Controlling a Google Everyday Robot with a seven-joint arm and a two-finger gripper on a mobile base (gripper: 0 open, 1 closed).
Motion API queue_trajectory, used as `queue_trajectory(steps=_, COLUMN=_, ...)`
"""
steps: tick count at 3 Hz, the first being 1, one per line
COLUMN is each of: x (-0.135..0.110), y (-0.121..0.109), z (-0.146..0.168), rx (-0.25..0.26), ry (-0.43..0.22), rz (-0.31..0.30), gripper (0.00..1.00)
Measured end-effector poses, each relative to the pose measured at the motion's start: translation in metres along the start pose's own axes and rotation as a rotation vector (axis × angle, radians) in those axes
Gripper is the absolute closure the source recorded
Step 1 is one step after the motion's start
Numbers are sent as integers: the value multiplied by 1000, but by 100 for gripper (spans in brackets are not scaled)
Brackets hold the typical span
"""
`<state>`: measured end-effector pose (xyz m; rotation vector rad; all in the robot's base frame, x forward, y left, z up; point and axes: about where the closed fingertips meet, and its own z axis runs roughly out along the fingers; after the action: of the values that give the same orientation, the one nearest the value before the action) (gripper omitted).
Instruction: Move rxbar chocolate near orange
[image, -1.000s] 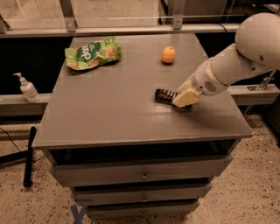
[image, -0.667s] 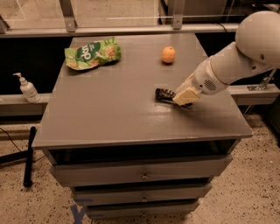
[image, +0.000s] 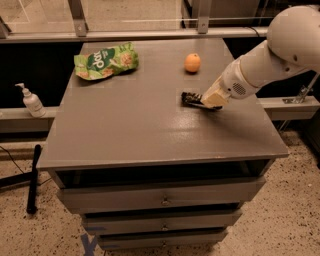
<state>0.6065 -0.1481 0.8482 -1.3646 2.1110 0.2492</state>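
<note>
Hand (image: 208, 102) pinching rt end of flat black rxbar chocolate (image: 190, 98), orange (image: 192, 63) near, behind it.

On the bench (image: 145, 135): snack bag (image: 106, 61) rear left; orange (image: 192, 63) rear right; rxbar chocolate (image: 189, 99) before the orange; gripper (image: 210, 102) at its right end.

Lab-like workspace — grey drawer cabinet (image: 150, 132), speckled floor (image: 292, 222), sanitizer bottle (image: 32, 102) — the gripper (image: 212, 100) down at the cabinet top's right.
</note>
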Motion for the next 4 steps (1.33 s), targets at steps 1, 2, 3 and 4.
queue_trajectory(steps=1, x=-16, y=-24, z=0, rx=51, ry=-13, rz=-43, gripper=100)
queue_trajectory(steps=2, x=-32, y=-50, z=-6, rx=105, ry=-1, rz=-98, gripper=100)
queue_trajectory(steps=3, x=-38, y=-68, z=-6, rx=136, ry=29, rz=-142, gripper=100)
queue_trajectory(steps=4, x=-34, y=-77, z=3, rx=150, ry=57, rz=-174, gripper=100)
